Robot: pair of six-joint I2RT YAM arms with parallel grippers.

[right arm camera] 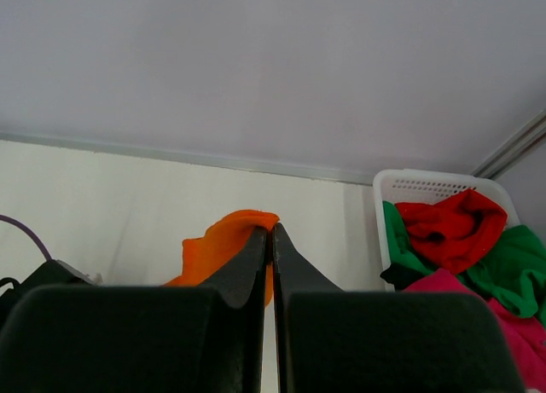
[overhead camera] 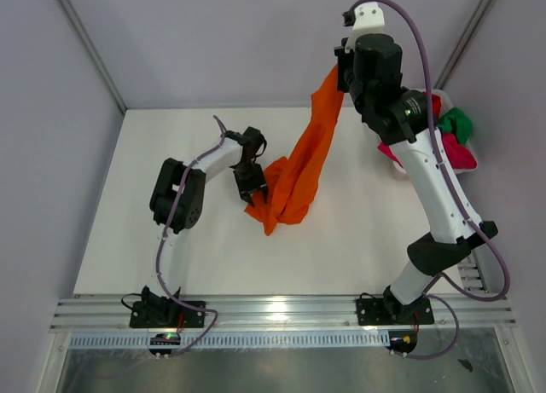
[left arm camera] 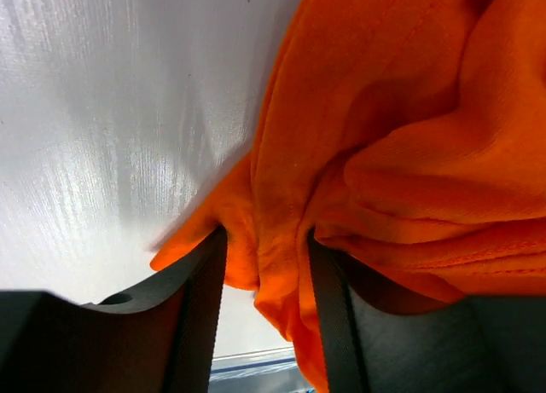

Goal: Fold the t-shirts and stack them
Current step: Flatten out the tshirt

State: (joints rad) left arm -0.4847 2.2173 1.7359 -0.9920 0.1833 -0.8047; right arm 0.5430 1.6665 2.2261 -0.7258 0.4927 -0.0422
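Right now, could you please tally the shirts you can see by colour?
Orange shirt: 1, held up by the right gripper
Red shirt: 1, in the basket
Green shirt: 1, in the basket
Pink shirt: 1, in the basket
Total: 4

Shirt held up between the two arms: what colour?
Bright orange shirt, plain; clearest in the left wrist view.

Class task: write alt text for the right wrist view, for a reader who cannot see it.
The right pincer, shut, pinches an edge of the orange t-shirt above a white table. To the right, a white basket holds red, green and pink shirts.
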